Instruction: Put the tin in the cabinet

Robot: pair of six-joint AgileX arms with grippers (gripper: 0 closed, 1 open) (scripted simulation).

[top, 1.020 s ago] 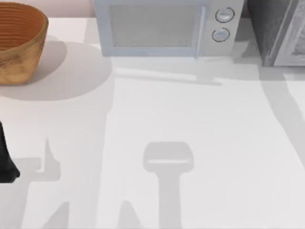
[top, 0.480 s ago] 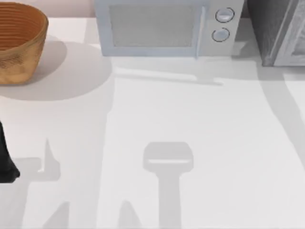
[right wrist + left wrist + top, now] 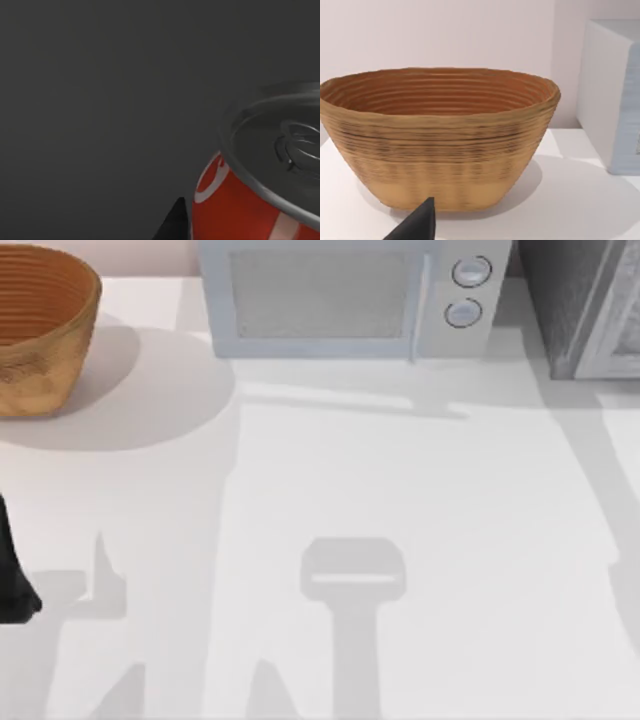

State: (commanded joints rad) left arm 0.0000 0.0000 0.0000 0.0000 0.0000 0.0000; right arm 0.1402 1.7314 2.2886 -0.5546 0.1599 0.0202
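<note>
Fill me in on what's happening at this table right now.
The right gripper is close beside the tin, with a dark grey surface all around them in the right wrist view, which suggests the tin is still out in front of the cabinet at the table's back right. Whether the fingers grip the tin can't be told. The left arm is parked at the left edge, its camera facing the wicker basket. The microwave stands between basket and cabinet.
</note>
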